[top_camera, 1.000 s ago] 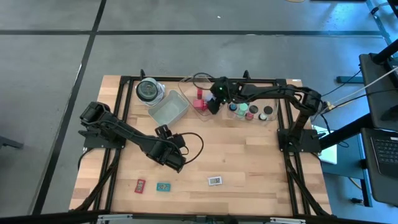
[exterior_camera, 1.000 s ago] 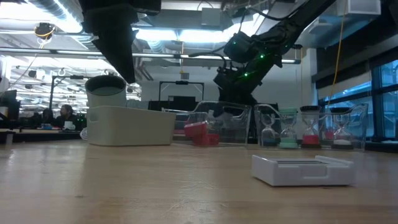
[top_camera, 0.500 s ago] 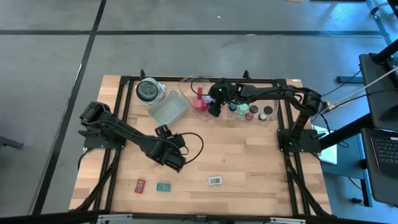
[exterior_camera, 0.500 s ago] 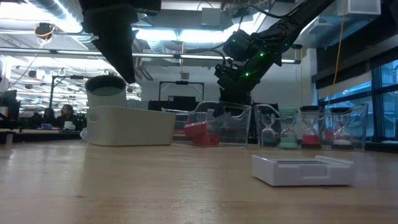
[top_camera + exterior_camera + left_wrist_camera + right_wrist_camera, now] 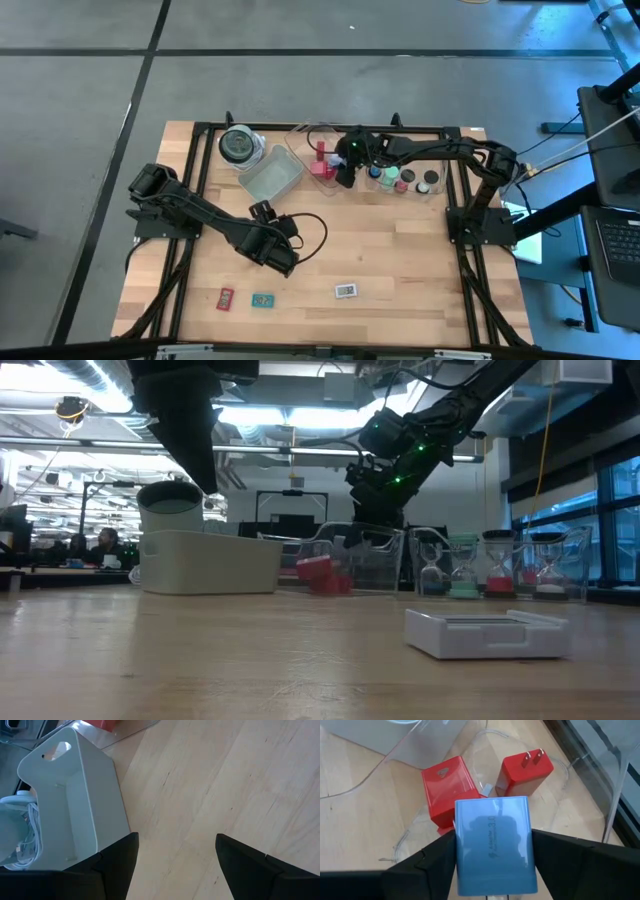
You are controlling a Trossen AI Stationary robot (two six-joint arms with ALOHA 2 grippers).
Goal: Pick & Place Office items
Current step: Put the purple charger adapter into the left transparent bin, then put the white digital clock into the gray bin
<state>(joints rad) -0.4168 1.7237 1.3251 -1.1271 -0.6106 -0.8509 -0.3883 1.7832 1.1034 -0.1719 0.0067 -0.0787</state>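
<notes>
Wooden worktop (image 5: 390, 250): right pincer (image 5: 492, 870) grips a pale-blue charger (image 5: 494, 842) above three red chargers (image 5: 449, 787); left pincer (image 5: 172, 865) hangs open mid-table.

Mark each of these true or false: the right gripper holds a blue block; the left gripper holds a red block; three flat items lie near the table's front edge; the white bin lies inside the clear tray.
1. The right gripper holds a blue block over the clear tray. True.
2. The left gripper holds a red block. False: it is open and empty above bare table.
3. Three flat items lie near the front edge. True: red rectangle, teal rectangle, white rectangle.
4. The white bin lies inside the clear tray. False: it sits beside it.
</notes>
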